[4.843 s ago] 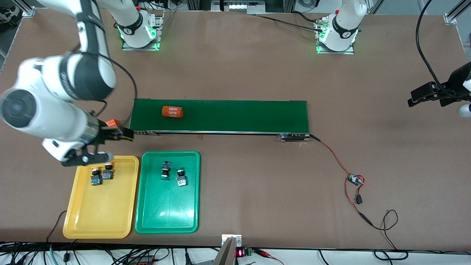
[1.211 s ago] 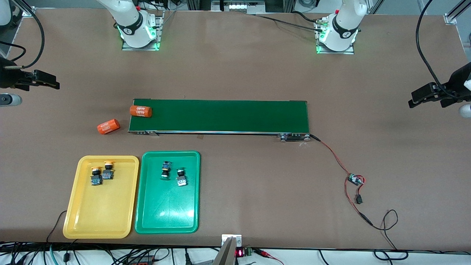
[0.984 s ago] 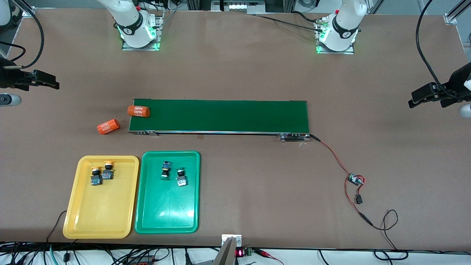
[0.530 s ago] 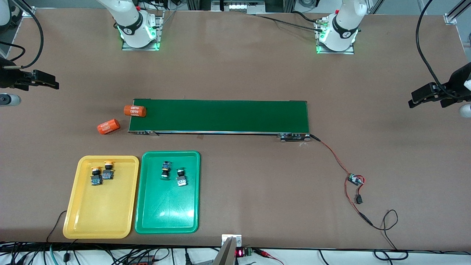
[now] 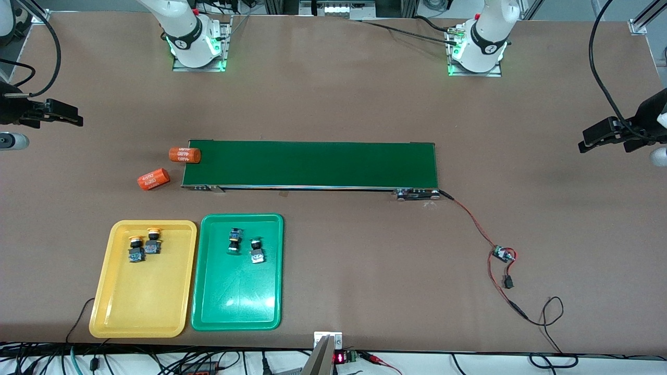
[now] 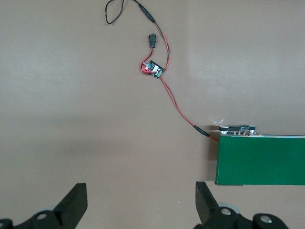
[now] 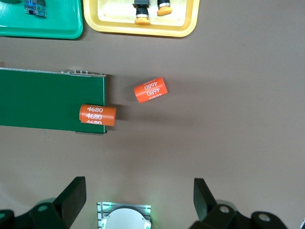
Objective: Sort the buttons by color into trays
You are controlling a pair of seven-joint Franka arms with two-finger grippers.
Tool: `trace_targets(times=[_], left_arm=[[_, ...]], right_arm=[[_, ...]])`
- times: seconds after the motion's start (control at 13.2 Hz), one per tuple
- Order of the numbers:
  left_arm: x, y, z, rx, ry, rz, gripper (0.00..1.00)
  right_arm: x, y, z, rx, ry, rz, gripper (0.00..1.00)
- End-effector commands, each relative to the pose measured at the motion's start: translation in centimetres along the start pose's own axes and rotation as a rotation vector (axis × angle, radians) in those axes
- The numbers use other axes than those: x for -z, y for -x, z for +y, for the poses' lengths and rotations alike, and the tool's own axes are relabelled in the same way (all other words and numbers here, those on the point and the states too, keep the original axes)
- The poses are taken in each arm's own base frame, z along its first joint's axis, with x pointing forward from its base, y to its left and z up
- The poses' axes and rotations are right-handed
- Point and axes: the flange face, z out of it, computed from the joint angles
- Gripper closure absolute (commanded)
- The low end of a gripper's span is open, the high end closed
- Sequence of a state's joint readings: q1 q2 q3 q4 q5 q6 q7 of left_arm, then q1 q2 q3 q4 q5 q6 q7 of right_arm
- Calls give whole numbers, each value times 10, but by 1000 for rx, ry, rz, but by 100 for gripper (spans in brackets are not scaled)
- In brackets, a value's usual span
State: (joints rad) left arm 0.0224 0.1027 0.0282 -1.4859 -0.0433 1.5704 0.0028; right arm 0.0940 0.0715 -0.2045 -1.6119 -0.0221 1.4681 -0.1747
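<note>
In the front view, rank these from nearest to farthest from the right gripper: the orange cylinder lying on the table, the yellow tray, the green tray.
Measured from the right gripper, open over the table's right-arm end:
1. Orange cylinder, on the table beside the conveyor belt's end.
2. Yellow tray, nearer the front camera.
3. Green tray, beside the yellow tray, toward the left arm's end.

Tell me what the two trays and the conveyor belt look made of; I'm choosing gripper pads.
The yellow tray and the green tray look like glossy moulded plastic: rounded corners, raised rims, and bright glints on the green tray's floor. The conveyor belt looks like matte dark-green fabric or rubber, without glare; which one is unclear.
</note>
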Motion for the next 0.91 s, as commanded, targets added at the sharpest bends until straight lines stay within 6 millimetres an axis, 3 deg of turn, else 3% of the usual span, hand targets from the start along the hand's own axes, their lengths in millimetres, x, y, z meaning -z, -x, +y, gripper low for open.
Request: trace_targets(times=[0.0, 0.53, 0.83], left_arm=[[2, 3, -1, 6, -12, 9, 0], [3, 4, 1, 3, -12, 10, 0], [1, 1, -1, 6, -12, 18, 0]], right_arm=[[3, 4, 2, -4, 7, -3, 0], [1, 1, 3, -16, 6, -1, 0], [7, -5, 14, -35, -20, 15, 0]])
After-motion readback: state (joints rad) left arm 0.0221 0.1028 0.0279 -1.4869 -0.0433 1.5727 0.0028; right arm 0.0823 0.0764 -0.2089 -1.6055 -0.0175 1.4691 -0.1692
